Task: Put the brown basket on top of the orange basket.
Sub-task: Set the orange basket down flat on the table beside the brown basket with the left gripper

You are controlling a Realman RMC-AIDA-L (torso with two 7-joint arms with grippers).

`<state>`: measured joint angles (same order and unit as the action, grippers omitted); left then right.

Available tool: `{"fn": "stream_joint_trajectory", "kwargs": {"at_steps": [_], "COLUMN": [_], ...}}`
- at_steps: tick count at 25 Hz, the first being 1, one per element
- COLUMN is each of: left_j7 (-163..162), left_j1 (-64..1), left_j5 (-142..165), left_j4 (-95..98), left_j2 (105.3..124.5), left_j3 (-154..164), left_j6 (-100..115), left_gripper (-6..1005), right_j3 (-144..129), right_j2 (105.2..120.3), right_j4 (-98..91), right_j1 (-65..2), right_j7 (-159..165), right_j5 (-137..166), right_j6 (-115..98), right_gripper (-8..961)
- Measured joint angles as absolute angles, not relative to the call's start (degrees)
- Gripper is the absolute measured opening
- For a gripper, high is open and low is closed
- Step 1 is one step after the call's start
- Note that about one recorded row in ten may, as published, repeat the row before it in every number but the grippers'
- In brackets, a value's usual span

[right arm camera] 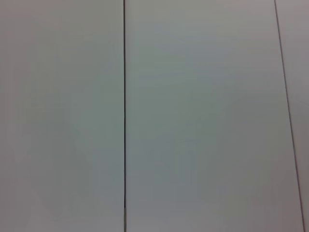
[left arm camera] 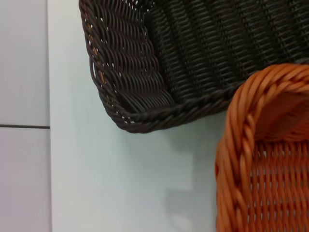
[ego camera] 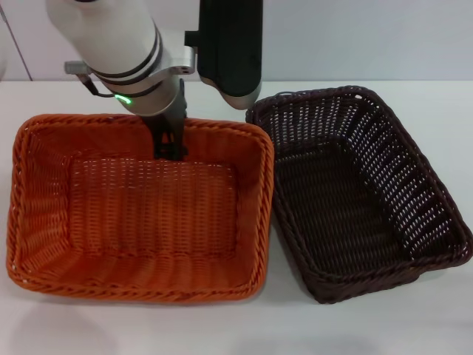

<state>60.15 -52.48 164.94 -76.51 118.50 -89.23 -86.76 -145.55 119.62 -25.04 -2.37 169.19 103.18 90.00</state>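
While side by side: one orange basket (ego camera: 140,214) | one brown basket (ego camera: 358,192) | left claw (ego camera: 170,144) apparently gripping orange's far rim.

I can read no text, label, brand name, number or sign anywhere in my views.
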Motion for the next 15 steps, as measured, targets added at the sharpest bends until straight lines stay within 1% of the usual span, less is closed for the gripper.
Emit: {"fn": "stream_joint_trajectory", "kwargs": {"at_steps": [2, 9, 14, 15], "left_j7": [59.8, 58.7, 58.0, 58.0], "left_j1": [-52.7, -53.1, -53.3, -53.3], "left_j5": [164.9, 165.1, 165.5, 165.5], "left_j4": [-76.2, -76.1, -76.7, -76.7], "left_j2": [118.53, 118.57, 118.56, 118.56], "left_j3": [-88.5, -86.8, -86.0, -86.0], "left_j6": [-85.7, -83.6, -82.9, -82.9], "left_gripper": [157, 521, 587, 587], "right_j3": [-145.5, -145.6, -145.6, -145.6], "right_j2": [119.62, 119.62, 119.62, 119.62], "right_j4": [-25.0, -24.9, -24.7, -24.7], "right_j1": [-2.4, -2.4, -2.4, -2.4], "right_j7": [169.2, 169.2, 169.2, 169.2], "right_j5": [103.2, 103.2, 103.2, 103.2], "right_j6": [90.0, 90.0, 90.0, 90.0], "right_gripper": [680, 680, 680, 680]}}
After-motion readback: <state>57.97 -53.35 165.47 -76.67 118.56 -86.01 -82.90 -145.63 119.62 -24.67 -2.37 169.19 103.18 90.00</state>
